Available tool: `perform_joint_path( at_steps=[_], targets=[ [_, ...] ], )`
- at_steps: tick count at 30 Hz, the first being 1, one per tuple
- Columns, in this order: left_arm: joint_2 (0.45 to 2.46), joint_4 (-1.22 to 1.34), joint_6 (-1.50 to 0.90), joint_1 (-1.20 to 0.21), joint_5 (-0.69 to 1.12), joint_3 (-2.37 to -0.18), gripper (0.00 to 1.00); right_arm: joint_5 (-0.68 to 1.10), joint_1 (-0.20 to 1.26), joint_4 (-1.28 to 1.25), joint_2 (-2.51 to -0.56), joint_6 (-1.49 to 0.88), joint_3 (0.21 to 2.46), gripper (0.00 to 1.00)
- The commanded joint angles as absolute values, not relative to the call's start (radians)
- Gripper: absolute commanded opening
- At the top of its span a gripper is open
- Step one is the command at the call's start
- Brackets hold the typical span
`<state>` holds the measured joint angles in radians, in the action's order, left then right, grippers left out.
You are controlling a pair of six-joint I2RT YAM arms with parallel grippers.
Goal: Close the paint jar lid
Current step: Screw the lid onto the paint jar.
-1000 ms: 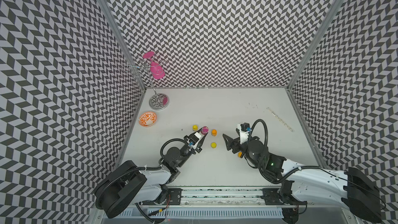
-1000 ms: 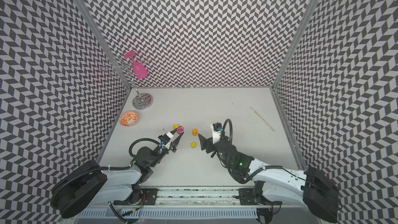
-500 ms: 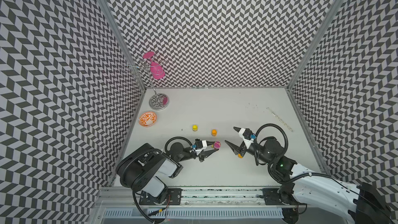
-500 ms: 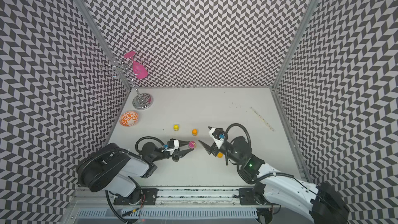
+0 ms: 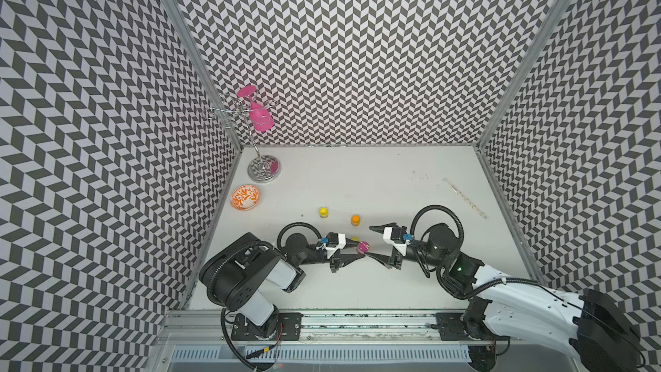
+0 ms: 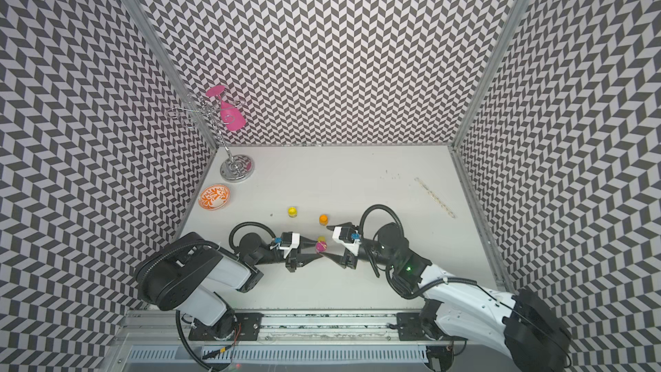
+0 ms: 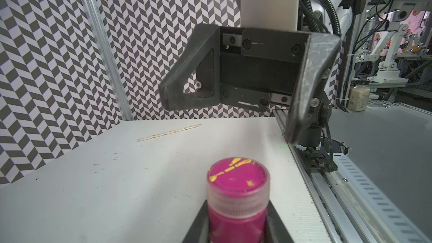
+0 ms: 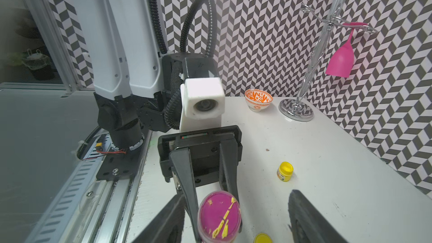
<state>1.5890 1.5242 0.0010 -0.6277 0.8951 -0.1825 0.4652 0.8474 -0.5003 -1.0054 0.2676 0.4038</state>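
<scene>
The left tool [image 5: 360,250] grips the paint jar [image 5: 363,246] over the desk [image 5: 357,180], slightly toward 6 o'clock from its middle. The right tool [image 5: 368,241], at the jar's 3 o'clock, stands open, not yet around the lid [image 7: 238,178]. If it closes off-centre, it could push the jar loose.

Bright even overhead light, soft shadows; wrist views wide-angle, nearest parts blurred.

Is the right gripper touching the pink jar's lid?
Apart. In the left wrist view, bare table shows between the lid and both fingers of the open right gripper. The left gripper clamps the jar.
</scene>
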Motion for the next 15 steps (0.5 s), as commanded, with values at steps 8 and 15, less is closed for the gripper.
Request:
perform_joint_path(
  at_steps=[8,15],
  targets=[
    [1.587,1.756,-0.021,-0.632,0.916,-0.204,0.29,0.561,0.845,-0.543,-1.072,0.28,0.448,0.54],
    [1.586,1.755,-0.02,-0.632,0.917,-0.204,0.29,0.557,0.845,-0.549,-1.087,0.271,0.451,0.48]
  ],
)
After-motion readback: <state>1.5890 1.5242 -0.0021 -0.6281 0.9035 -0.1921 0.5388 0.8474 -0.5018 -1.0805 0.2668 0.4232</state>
